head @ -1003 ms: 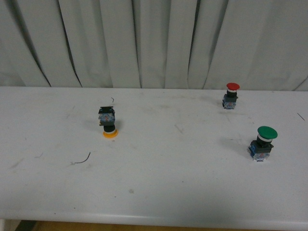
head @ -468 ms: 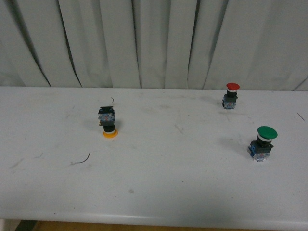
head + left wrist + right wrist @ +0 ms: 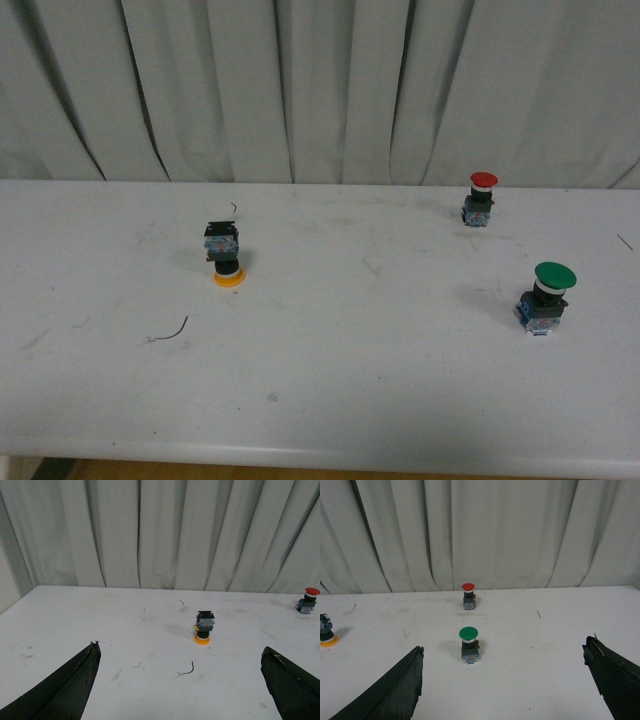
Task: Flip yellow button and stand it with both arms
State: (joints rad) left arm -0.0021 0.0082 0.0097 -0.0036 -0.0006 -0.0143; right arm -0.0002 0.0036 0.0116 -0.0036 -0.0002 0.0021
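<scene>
Currently the yellow button stands cap-down on the table, long axis vertical; left tool and right tool are spread wide, empty.

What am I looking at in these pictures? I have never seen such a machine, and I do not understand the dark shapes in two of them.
This is a robot with two arms at a white table. The front view comes from a camera on its body, between the arms; neither arm shows there. The other two views come from cameras on the wrists. The two dark wedges in each of those are the jaws of the left arm and the jaws of the right arm, both wide open and holding nothing. On the table stand three push-buttons. The yellow button rests upside down on its cap, to the left. The red button and the green button stand cap up, to the right. A grey curtain hangs behind.
</scene>
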